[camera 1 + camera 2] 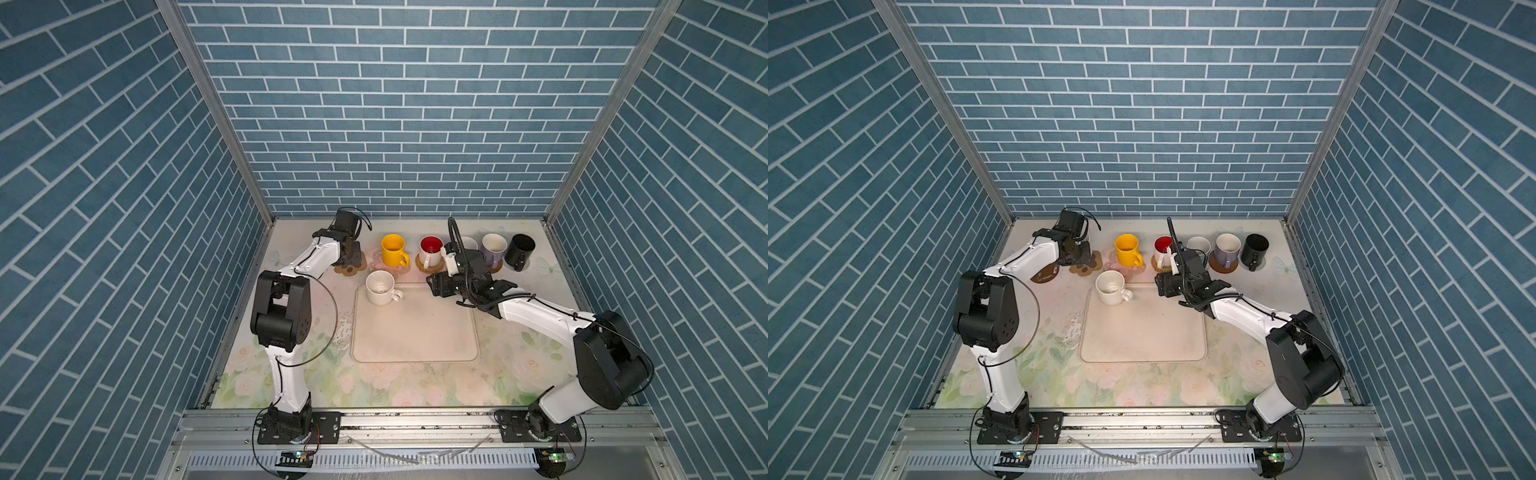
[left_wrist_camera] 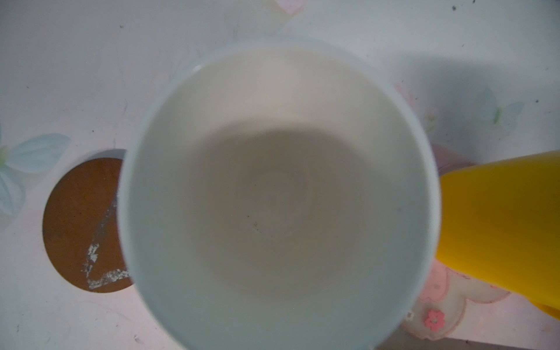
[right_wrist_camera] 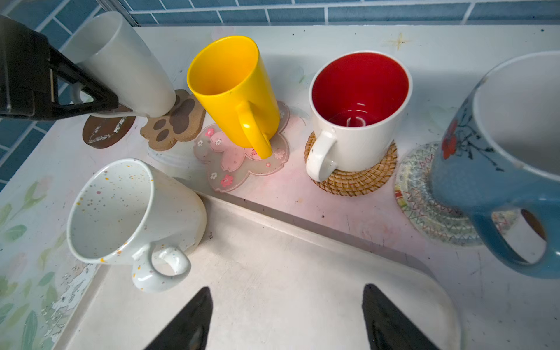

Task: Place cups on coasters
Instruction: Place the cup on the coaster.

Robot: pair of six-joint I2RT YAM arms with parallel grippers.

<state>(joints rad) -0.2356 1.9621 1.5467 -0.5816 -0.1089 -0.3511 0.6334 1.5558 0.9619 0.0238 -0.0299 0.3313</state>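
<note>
The yellow mug (image 3: 233, 91) is smooth and glossy, and so is the white mug with the red inside (image 3: 357, 127), its glaze catching light at the bottom. Under it the rattan coaster (image 3: 360, 181) is coarse woven cane. The paw coaster (image 3: 172, 124) looks like grainy matt cork; the flower coaster (image 3: 242, 163) is smooth, half-clear plastic. The brown disc (image 3: 106, 131) is matt, with scraped white patches. The plain white mug (image 2: 272, 197) has a soft sheen inside. At nine o'clock of the matt, scuffed tray (image 1: 415, 328) the printed surface (image 1: 343, 328) is flaking.
</note>
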